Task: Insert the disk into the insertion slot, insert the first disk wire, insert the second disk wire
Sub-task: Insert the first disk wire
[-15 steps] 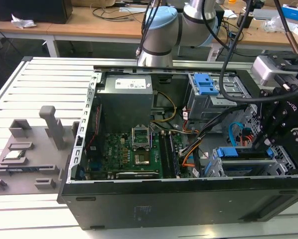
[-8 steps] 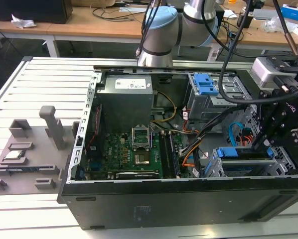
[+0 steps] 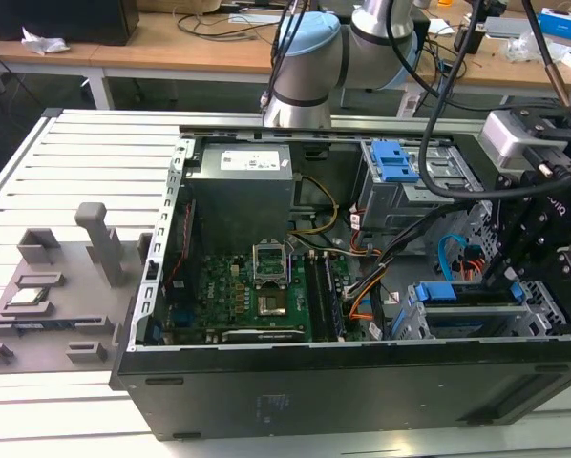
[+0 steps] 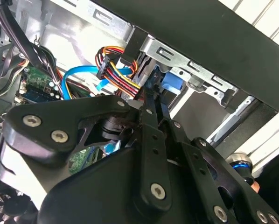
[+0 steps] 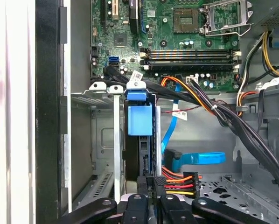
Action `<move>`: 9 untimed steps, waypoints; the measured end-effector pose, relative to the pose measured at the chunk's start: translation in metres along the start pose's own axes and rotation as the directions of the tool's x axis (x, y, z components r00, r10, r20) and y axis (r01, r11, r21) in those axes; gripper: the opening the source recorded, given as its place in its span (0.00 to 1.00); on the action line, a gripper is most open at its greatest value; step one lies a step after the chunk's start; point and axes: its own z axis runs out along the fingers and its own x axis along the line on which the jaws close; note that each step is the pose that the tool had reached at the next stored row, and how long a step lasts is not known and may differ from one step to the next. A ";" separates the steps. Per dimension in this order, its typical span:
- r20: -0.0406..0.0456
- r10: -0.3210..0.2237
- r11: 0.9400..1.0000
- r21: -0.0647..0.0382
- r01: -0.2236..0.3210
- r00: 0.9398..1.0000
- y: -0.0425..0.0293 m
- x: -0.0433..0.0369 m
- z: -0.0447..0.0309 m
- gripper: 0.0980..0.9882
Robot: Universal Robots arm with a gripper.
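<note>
Disk (image 5: 140,122) in insertion slot (image 5: 102,135), end-on in first wrist view

The setting is best taken as a robotics laboratory or an electronics workshop. An open computer case (image 3: 362,391) is laid on its side on a slatted aluminium table (image 3: 75,153), with its green motherboard (image 3: 257,296) and wire bundles (image 5: 209,105) exposed. Just behind the case, a robot arm (image 3: 305,67) is seen. Beside the case, on the exterior view's left, grey fixture blocks (image 3: 99,243) are set out. Well behind the case, wooden workbenches (image 3: 152,52) strewn with cables (image 3: 219,24) are seen.
</note>
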 end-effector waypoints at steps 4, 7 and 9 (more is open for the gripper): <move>0.000 0.000 1.000 0.000 0.000 1.000 -0.0001 0.0000 0.0031 0.08; 0.000 0.000 1.000 0.000 0.000 1.000 -0.0001 -0.0001 0.0034 0.08; 0.000 0.000 1.000 0.000 0.000 1.000 -0.0001 -0.0001 0.0036 0.16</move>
